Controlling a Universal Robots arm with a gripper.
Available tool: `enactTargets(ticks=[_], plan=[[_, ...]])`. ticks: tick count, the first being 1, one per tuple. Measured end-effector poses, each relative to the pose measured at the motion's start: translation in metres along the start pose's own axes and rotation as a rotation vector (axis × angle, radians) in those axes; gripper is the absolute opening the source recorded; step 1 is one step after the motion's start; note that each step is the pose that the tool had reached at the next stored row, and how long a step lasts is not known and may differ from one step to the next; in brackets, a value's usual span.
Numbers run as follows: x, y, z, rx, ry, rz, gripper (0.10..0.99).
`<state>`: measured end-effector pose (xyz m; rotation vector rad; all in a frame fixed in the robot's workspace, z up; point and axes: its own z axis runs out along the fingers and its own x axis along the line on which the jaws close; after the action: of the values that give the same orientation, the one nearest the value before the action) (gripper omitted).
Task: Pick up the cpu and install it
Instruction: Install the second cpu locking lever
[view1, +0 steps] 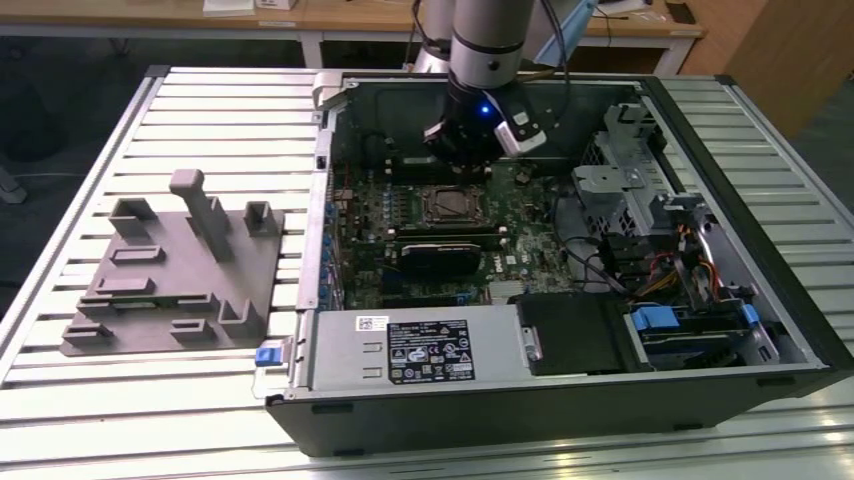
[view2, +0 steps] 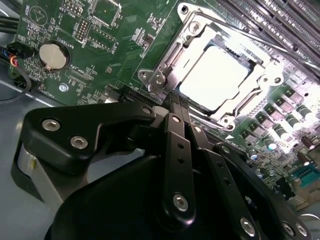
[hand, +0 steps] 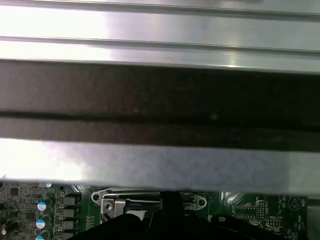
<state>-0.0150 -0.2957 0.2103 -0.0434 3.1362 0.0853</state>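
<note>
So the arm's gripper (view1: 470, 140) hangs inside the open PC case (view1: 747, 350), upper middle of the exterior view, just past the socket frame (view1: 451, 204) on the motherboard (view1: 534, 245). Looks to me like the cpu (view2: 214, 79) is already sitting in that socket: in the second wrist view it's the pale silvery square in the upper right of the frame, boxed in by the metal frame, with nothing gripping it. Makes sense it lies flat there, since that's the only spot it's meant to drop into.

The jaws are closed; the second wrist view gives me black linkage in the lower half and no clear fingertips.

The grey tray (view1: 174, 275) with the upright posts sits on the slatted surface (view1: 80, 180) at the exterior view's left, close beside the case.
</note>
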Motion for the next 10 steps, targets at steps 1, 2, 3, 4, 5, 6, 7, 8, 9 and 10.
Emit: enactTargets(ticks=[1,2,3,4,5,6,7,8,9,10], plan=[[-0.0001,-0.0009,-0.0001,0.000,0.0001,0.000,0.106],[-0.0003,-0.0018,-0.0001,0.000,0.0001,0.000,0.106],[-0.0004,-0.0027,-0.0001,0.000,0.0000,0.000,0.106],[-0.0005,-0.0037,-0.0002,0.000,0.0001,0.000,0.106],[-0.0007,-0.0047,-0.0002,0.000,0.0000,0.000,0.106],[-0.0007,-0.0055,-0.0002,0.000,0.0000,0.000,0.106],[-0.0008,-0.0065,-0.0003,0.000,0.0000,0.000,0.106],[-0.0008,-0.0071,-0.0003,0.000,0.0001,0.000,0.106],[-0.0008,-0.0075,-0.0006,0.000,0.0001,0.000,0.106],[-0.0008,-0.0076,-0.0018,0.000,0.0002,0.000,0.106]])
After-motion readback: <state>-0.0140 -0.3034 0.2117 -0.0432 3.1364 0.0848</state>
